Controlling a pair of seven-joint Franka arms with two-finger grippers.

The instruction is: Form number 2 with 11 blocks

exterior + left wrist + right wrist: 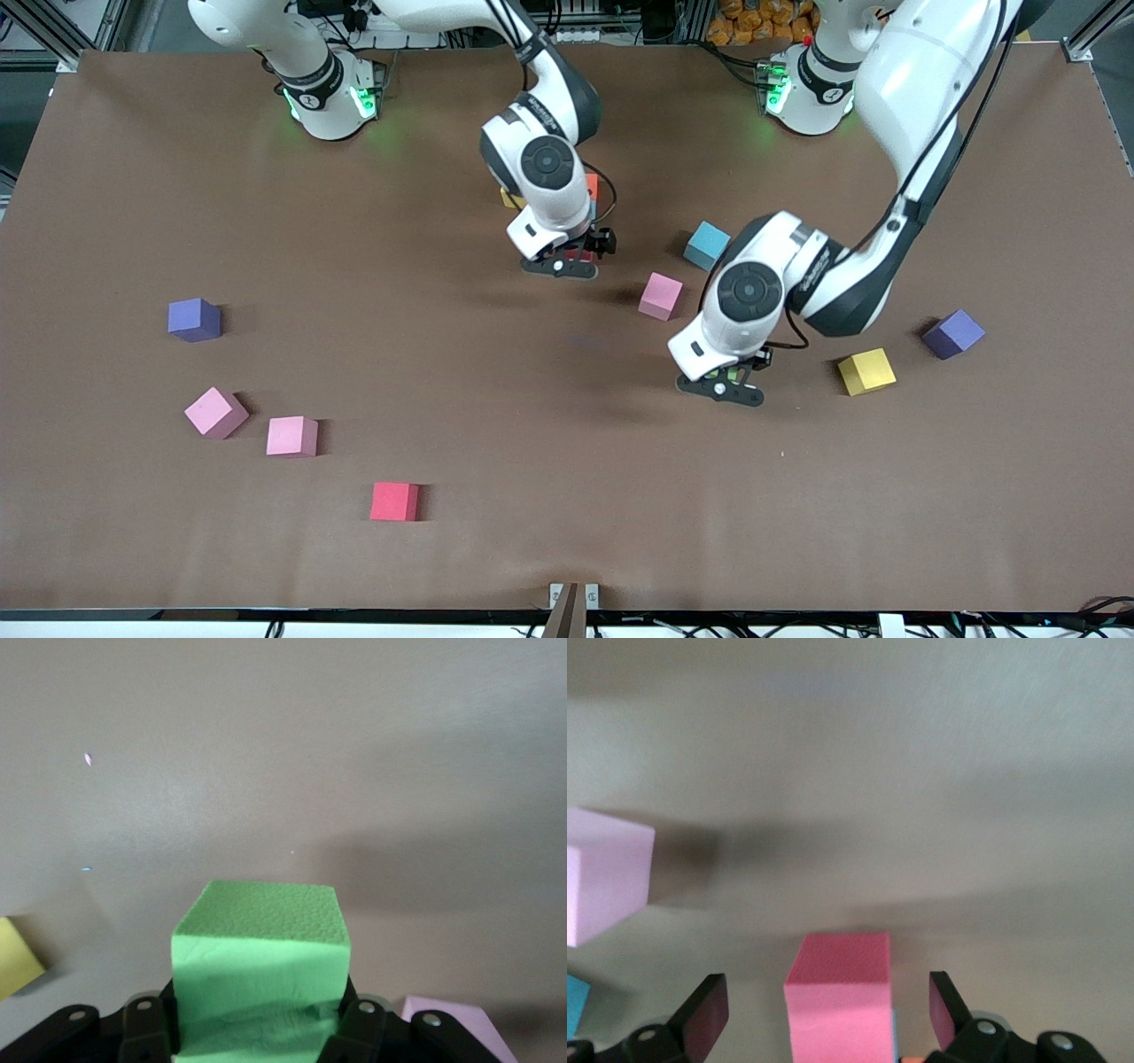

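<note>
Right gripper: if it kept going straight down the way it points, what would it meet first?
Probably the red block standing between the open fingers of the right gripper. How far below it sits is unclear.

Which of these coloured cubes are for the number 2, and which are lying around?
For the job: green cube, held by left gripper; red cube under open right gripper; second red cube; pink cubes; yellow cube; light blue cube.
Lying about: two purple cubes.
</note>
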